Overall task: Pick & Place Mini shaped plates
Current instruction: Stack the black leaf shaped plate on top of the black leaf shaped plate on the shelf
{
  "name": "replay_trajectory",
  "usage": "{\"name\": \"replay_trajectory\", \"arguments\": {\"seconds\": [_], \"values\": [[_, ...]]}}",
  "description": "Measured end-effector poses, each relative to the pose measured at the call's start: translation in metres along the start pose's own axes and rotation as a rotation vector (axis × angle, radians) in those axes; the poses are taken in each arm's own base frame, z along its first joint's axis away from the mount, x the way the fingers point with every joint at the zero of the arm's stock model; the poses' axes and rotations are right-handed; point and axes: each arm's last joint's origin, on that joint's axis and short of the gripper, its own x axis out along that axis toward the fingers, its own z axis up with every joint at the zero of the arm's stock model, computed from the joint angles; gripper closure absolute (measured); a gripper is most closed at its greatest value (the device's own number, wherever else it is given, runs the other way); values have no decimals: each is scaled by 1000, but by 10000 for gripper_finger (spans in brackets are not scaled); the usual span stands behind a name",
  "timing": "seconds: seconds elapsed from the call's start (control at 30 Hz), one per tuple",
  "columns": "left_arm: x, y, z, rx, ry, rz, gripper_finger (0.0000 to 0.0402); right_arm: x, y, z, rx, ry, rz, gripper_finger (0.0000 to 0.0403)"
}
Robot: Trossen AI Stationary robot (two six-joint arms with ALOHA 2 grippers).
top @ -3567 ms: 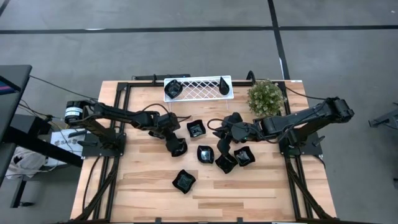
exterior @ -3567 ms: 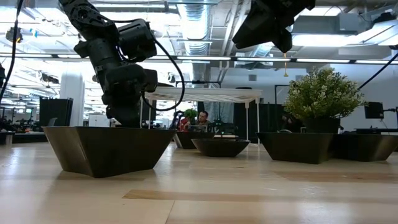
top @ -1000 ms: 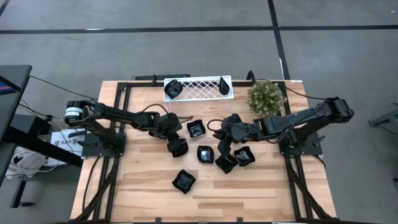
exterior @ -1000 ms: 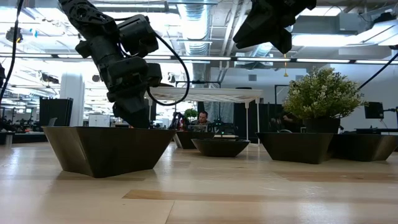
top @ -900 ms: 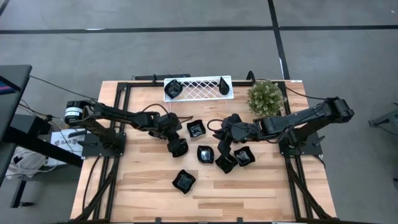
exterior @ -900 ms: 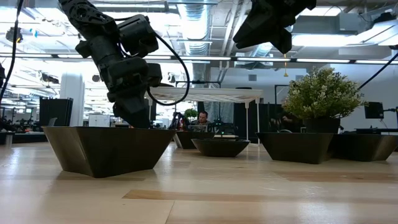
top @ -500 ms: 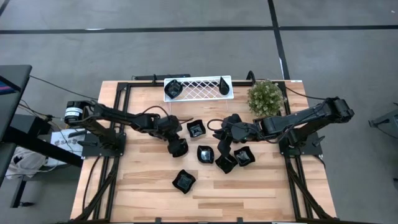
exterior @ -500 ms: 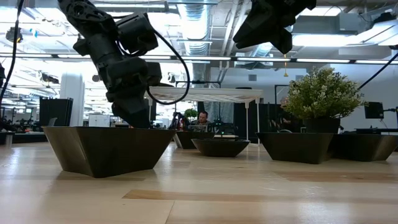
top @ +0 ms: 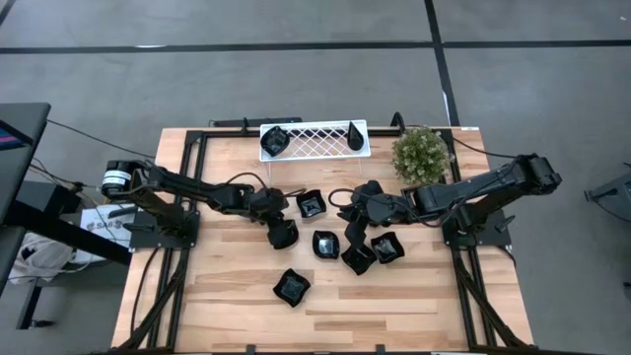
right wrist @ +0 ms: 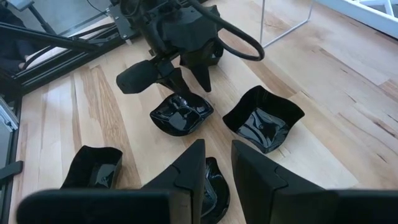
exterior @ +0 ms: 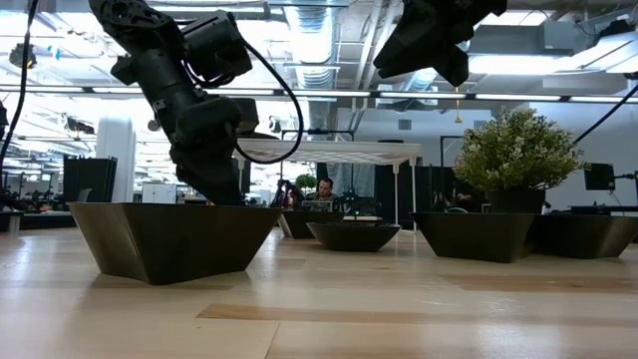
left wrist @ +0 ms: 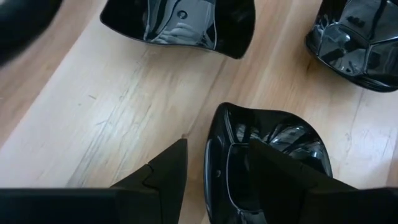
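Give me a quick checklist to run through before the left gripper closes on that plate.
1. Left gripper open: ok.
2. Fingers straddle the plate rim, one inside and one outside: ok.
3. Nearby plates apart from the grip: ok.
4. Right gripper out of the way, raised over its own cluster of plates: ok.
5. Room in the tray: ok, a dish at each end and the middle bare.
6. Fingers low enough on the rim for a firm hold: cannot tell.
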Motion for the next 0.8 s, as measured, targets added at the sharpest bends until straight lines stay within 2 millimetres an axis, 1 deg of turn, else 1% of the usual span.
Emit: {"name": "replay_trajectory", "arguments": {"seconds": [0.23, 0.5, 0.8], "values": [[1, 0, 0, 4, 3, 1, 234, 0, 0, 0, 0, 0, 0, 329], [19, 0, -9, -14, 70, 21, 234, 0, 0, 0, 7, 1, 2, 329], [18, 0, -8, -31, 63, 18, 240, 0, 0, 0, 8, 2, 3, 329]]}}
